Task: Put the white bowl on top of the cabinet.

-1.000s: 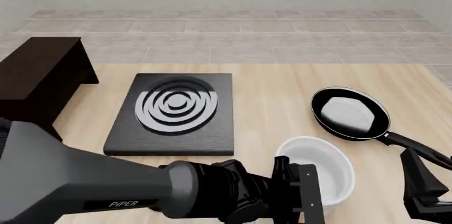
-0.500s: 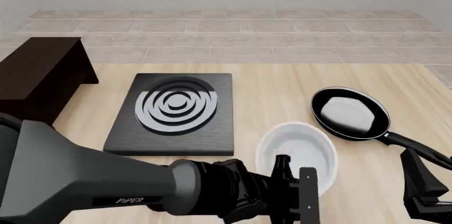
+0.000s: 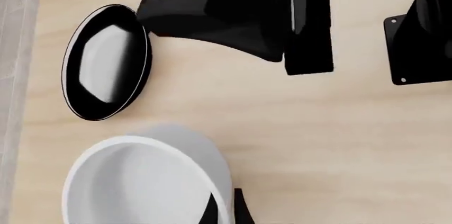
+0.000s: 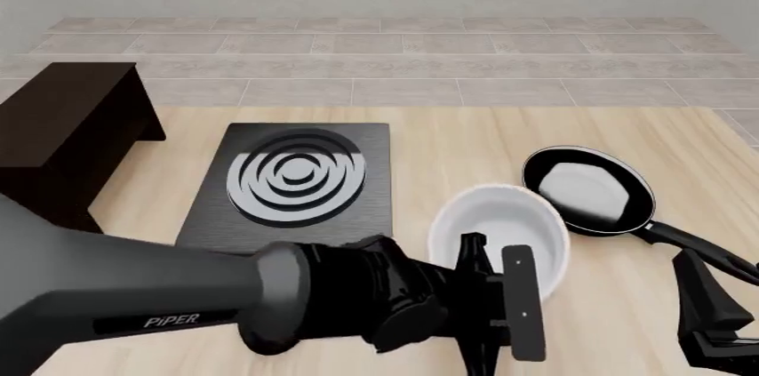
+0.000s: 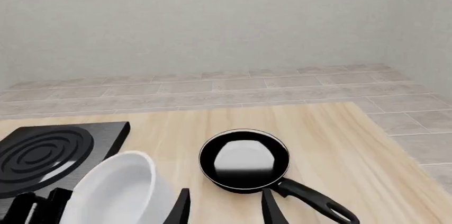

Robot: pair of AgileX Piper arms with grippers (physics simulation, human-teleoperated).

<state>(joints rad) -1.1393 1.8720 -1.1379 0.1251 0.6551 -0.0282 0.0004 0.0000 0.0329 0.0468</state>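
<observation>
The white bowl [image 4: 499,223] hangs tilted above the table's front middle, between the stove plate and the frying pan. My left gripper [image 4: 495,262] is shut on the bowl's near wall, one finger inside and one outside. In the left wrist view the bowl [image 3: 141,181] casts a shadow on the wood, and the left gripper [image 3: 222,211] pinches its rim. The dark brown cabinet [image 4: 66,132] stands at the far left, its flat top bare. My right gripper [image 5: 226,213] is open and empty at the front right [image 4: 712,318]. The bowl also shows in the right wrist view [image 5: 120,189].
A black stove plate [image 4: 291,182] with silver rings lies between the cabinet and the bowl. A black frying pan [image 4: 589,189] with a pale patch lies right of the bowl, its handle pointing towards my right gripper. A tiled floor lies beyond the table's far edge.
My left gripper has lifted the bowl off the table and carried it up and a little to the left. The right arm has not moved.
</observation>
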